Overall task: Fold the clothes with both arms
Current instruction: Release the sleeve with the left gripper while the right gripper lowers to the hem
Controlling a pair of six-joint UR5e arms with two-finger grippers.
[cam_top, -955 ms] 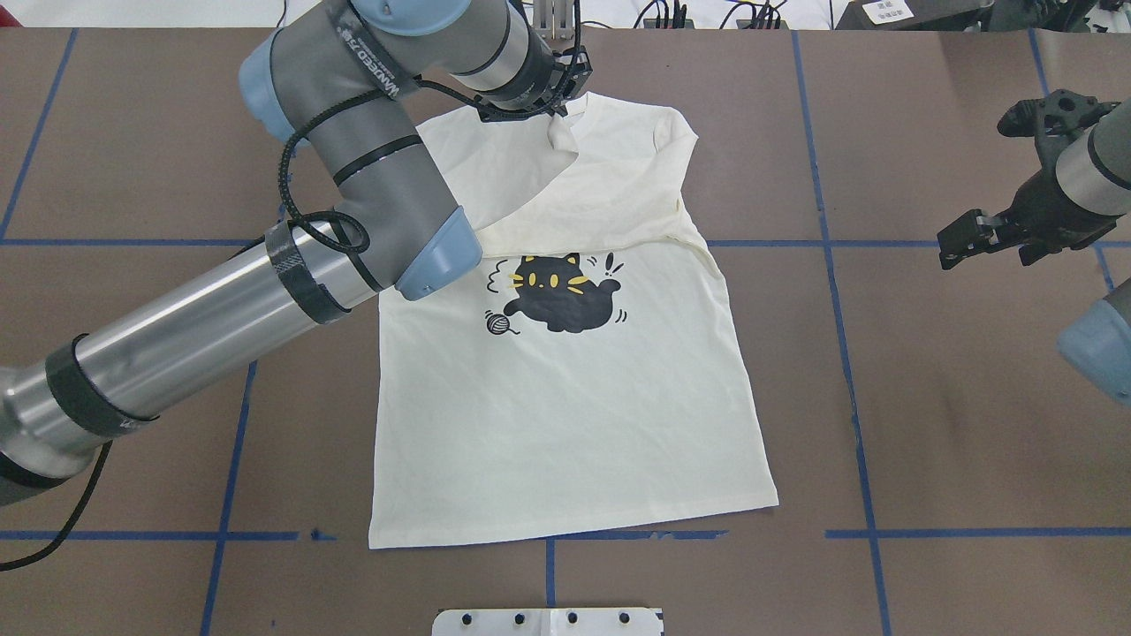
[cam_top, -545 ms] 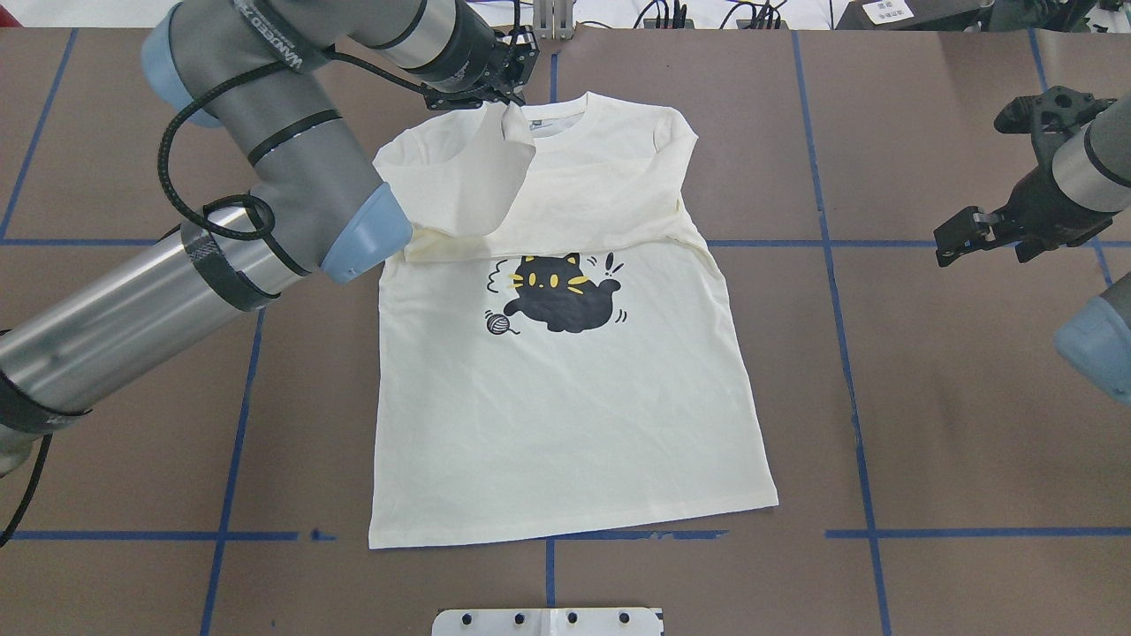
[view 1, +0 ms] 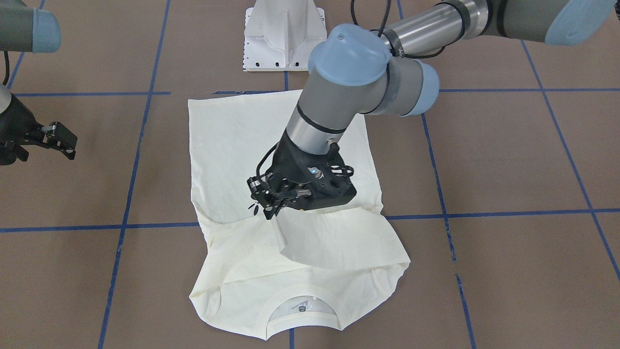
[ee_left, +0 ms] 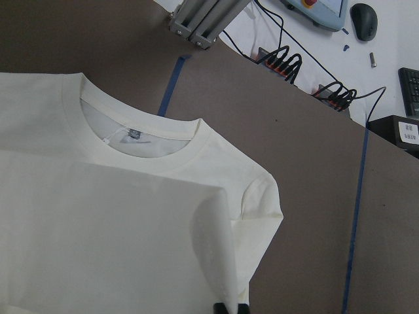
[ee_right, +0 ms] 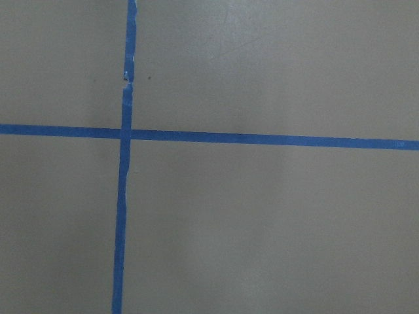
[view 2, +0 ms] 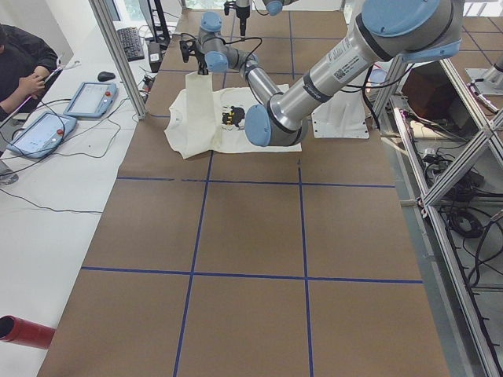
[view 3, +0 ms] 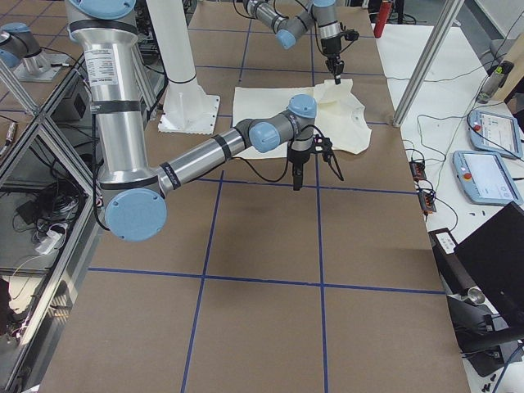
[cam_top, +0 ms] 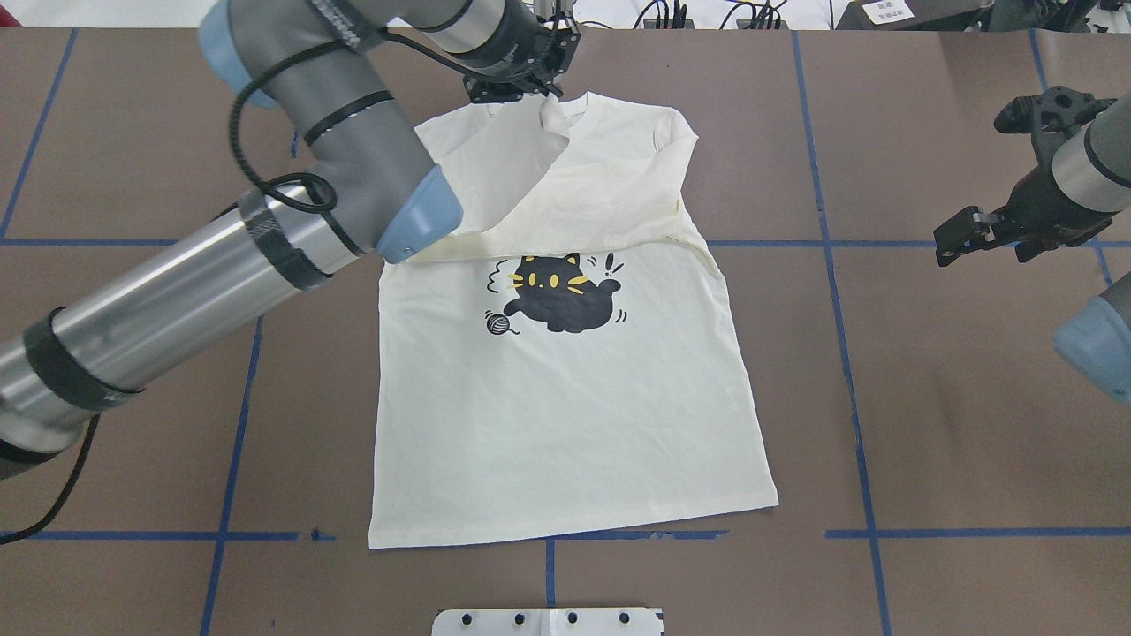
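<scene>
The cream T-shirt (cam_top: pixel 565 415) lies flat on the brown table, cat print (cam_top: pixel 557 296) facing up, collar at the far edge. It also shows in the front view (view 1: pixel 227 140) and the left wrist view (ee_left: pixel 98 229). My left gripper (cam_top: pixel 541 91) is shut on a flap of the shirt's left-shoulder side and holds it raised beside the collar (view 1: pixel 302 300). The front view shows this gripper (view 1: pixel 267 211) pinching the flap's tip. My right gripper (cam_top: pixel 954 243) hangs open and empty over bare table, well to the shirt's right, and also shows in the front view (view 1: pixel 60 143).
The white pedestal base (cam_top: pixel 548 621) stands at the near table edge. Blue tape lines (ee_right: pixel 124 196) grid the table. A seated person (view 2: pixel 23 67), tablets (view 2: pixel 90 98) and an aluminium post (view 2: pixel 118 55) are beyond the far edge. A band of folded cloth (cam_top: pixel 618 243) crosses the chest.
My left gripper swung left with the held flap, then back right toward the collar. The flap now drapes further over the chest. The right arm has stayed still.
</scene>
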